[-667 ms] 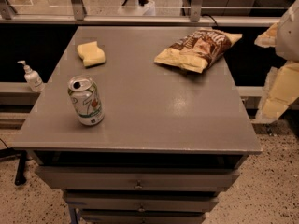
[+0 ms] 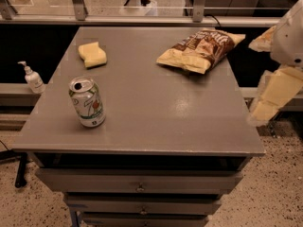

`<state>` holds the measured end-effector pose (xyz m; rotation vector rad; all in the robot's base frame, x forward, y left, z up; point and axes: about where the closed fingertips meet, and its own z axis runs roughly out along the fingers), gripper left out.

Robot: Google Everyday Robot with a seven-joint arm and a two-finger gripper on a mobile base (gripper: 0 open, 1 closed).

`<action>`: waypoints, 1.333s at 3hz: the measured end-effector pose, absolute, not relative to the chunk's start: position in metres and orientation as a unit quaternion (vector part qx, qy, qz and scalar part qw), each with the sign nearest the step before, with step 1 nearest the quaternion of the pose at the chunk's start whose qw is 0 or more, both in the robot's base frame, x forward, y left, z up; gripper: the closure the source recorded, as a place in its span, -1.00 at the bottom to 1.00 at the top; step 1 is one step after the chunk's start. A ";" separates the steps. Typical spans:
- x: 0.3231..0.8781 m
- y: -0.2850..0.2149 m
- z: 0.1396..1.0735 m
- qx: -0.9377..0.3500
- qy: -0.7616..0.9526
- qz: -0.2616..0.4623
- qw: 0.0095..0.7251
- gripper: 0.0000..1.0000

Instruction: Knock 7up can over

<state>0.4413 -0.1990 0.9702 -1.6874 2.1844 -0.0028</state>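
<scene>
The can point(image 2: 87, 102) stands up near the front left corner of the table point(image 2: 156, 122). I cannot see inside it. A sponge point(image 2: 93, 54) lies behind it. A chip bag point(image 2: 201, 49) lies shut at the back right. The gripper point(image 2: 265, 105) hangs past the right edge, and I cannot tell if it is spread or closed.

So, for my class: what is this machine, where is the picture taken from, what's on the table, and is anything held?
One camera looks down at a grey table; its mounting is unknown. The pale shapes at the right edge are the robot's arm, its gripper hanging beside the table, apart from everything on it. On the table: an upright 7up can front left, a yellow sponge behind it, a chip bag back right. A pump bottle stands off the table, left.
</scene>
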 end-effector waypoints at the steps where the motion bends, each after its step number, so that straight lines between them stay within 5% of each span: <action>1: 0.460 -0.157 0.946 -0.588 0.762 0.082 0.258 -1.00; 4: 0.478 0.008 0.935 -0.569 0.646 0.282 0.424 -1.00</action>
